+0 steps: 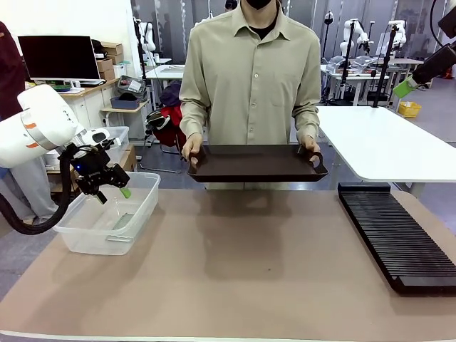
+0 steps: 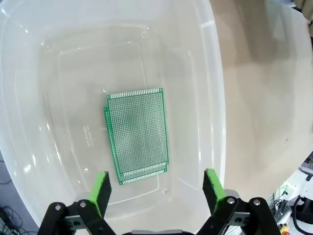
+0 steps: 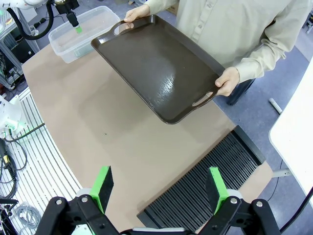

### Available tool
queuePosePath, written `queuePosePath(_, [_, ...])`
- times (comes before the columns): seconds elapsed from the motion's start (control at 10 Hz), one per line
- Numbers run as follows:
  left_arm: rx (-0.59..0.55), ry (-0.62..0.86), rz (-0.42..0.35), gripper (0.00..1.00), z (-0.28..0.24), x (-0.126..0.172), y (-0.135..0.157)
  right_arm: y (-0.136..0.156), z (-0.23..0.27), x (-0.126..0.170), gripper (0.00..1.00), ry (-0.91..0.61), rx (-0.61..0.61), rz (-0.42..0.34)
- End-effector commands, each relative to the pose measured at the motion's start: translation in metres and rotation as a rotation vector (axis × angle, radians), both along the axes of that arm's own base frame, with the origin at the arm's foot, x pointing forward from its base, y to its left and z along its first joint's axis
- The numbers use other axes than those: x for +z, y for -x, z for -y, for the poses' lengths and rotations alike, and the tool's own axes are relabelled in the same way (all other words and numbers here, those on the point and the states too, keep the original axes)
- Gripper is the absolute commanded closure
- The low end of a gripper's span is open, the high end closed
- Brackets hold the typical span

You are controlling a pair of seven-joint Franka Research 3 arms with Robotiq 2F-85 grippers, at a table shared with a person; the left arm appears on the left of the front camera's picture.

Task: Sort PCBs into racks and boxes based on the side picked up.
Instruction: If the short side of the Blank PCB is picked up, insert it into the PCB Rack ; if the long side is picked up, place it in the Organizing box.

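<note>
Two green PCBs (image 2: 137, 134) lie stacked flat on the bottom of the clear box (image 2: 215, 98), one slightly offset under the other. My left gripper (image 2: 156, 191) hangs open just above them, with nothing between its green pads. From the front, the left gripper (image 1: 110, 191) is over the box (image 1: 85, 242) at the table's left, and a PCB (image 1: 122, 222) shows through the wall. The black slotted rack (image 1: 399, 239) lies along the right side. My right gripper (image 3: 160, 188) is open and empty, high above the rack (image 3: 230, 156); it is raised at the upper right (image 1: 405, 87).
A person at the far side holds a dark brown handled tray (image 1: 256, 162) in both hands above the table's far edge; the tray (image 3: 156, 73) looks bare. The brown table top (image 1: 249, 271) is free in the middle. A white table (image 1: 385, 142) stands behind at the right.
</note>
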State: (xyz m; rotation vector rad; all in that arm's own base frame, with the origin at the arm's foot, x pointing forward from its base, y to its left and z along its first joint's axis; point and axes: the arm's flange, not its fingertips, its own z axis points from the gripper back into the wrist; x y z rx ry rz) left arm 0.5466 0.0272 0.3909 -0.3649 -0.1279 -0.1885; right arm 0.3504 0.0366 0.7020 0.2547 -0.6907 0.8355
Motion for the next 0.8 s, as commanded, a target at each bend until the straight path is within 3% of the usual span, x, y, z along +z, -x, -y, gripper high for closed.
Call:
queuePosePath(0.0, [-0.067, -0.016, 0.088, 0.00, -0.014, 0.031, 0.001, 0.002, -0.001, -0.001, 0.00, 0.005, 0.007, -0.001])
queuePosePath(0.3, [-0.255, -0.004, 0.282, 0.00, -0.030, 0.094, 0.001, 0.002, -0.001, -0.001, 0.00, 0.005, 0.007, -0.001])
queuePosePath(0.7, [-0.530, 0.091, 0.544, 0.00, -0.050, 0.197, 0.027, 0.002, -0.001, -0.001, 0.00, 0.005, 0.007, -0.001])
